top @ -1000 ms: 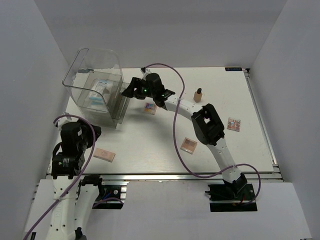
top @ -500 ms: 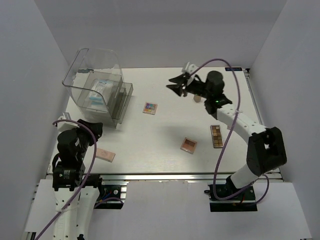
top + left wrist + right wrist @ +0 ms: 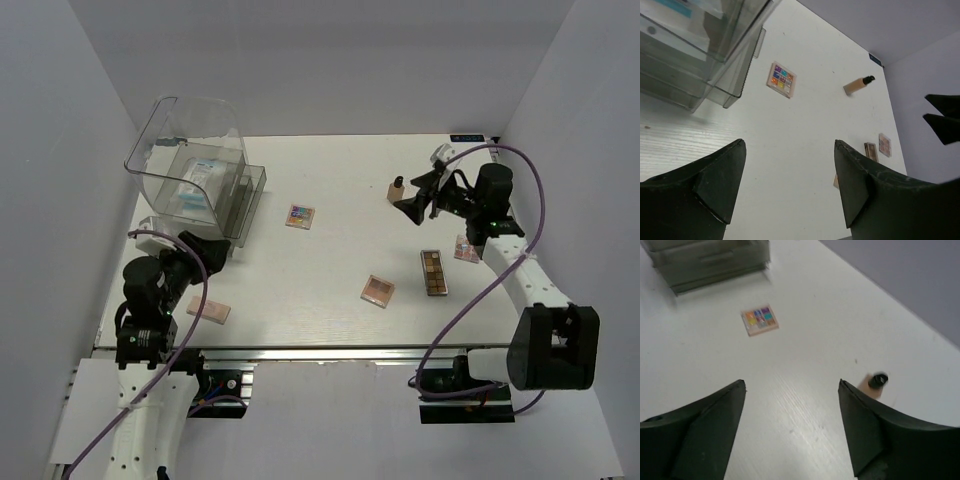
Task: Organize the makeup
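Left gripper [image 3: 788, 145]: jaws released, empty. Right gripper [image 3: 791, 384]: jaws released, empty. Bottle [image 3: 875, 382]: blurred. Square palette [image 3: 462, 250], on bench [image 3: 330, 270]: partly behind right arm.

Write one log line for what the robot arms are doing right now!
left gripper: open, empty | right gripper: open, empty, beside beige bottle | colourful palette: on table, outside clear bin

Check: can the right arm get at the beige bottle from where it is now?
Probably yes. The right claw is open and hangs close beside the beige bottle, with nothing visible between them.
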